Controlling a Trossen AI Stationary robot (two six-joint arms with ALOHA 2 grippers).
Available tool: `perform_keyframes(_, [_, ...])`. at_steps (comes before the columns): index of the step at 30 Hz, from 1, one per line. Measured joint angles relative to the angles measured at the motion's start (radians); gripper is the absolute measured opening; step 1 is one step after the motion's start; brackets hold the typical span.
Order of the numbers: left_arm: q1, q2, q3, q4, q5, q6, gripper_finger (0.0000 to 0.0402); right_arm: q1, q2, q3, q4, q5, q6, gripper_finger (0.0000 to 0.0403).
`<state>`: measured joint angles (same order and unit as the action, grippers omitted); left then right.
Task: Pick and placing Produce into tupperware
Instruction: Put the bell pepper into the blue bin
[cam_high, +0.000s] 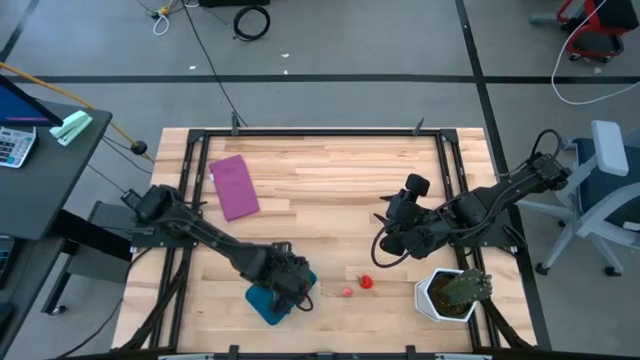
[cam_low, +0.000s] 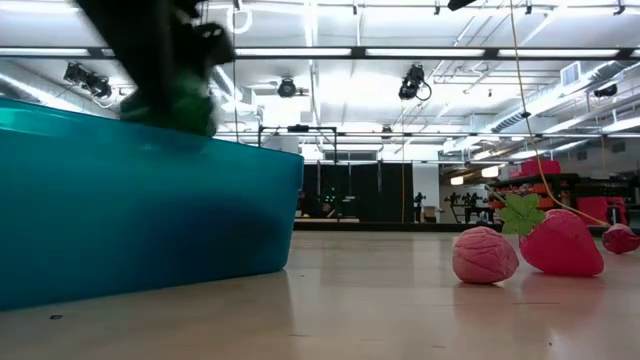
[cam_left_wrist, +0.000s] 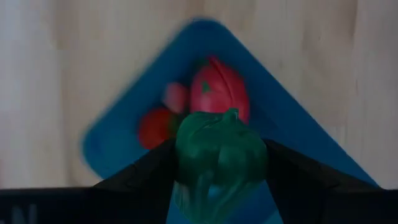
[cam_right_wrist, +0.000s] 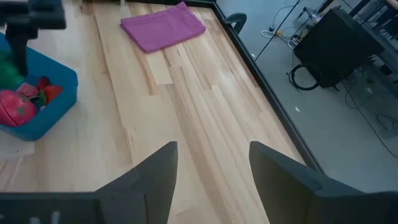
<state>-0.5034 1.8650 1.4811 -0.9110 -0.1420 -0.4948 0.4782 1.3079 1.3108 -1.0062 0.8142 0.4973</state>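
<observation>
The teal-blue tupperware (cam_high: 268, 303) sits near the table's near edge, left of centre, and holds several red and pink toy fruits (cam_left_wrist: 214, 93). My left gripper (cam_left_wrist: 219, 163) hangs over it, shut on a green toy vegetable (cam_left_wrist: 219, 152). In the low view this green piece (cam_low: 180, 108) shows just above the container's rim (cam_low: 150, 125). A pink piece (cam_low: 485, 255) and a red strawberry (cam_low: 560, 242) lie on the table to the container's right, as does the red piece (cam_high: 366, 282). My right gripper (cam_right_wrist: 211, 163) waits open over the table's right part. My left gripper pinches the green toy vegetable at its two sides (cam_left_wrist: 255, 155), one finger on each side. The fingers come from above, pointing down. The piece is lifted clear, hanging over the inside of the tupperware above the red and pink pieces.
A flat purple rectangle (cam_high: 235, 186) lies toward the far left of the table. A spiky green plant in a white pot (cam_high: 452, 292) stands at the near right corner. Bare wood lies between the container and the right arm.
</observation>
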Motion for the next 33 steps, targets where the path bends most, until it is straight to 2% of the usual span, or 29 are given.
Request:
perform_keyframes(8, [-0.039,0.08,0.0,-0.015,0.139,-0.158,0.024,0.0,0.0,0.0,0.001,-0.005,0.008,0.0208])
perform_keyframes(20, [-0.086,0.106,0.0,-0.016,0.15,-0.278,0.0244,0.0,0.0,0.0,0.0,-0.008,0.032,0.0208])
perform_keyframes(33, [-0.086,0.168,0.0,-0.071,0.137,-0.247,0.0245,0.0,0.0,0.0,0.001,-0.021,0.034,0.0208])
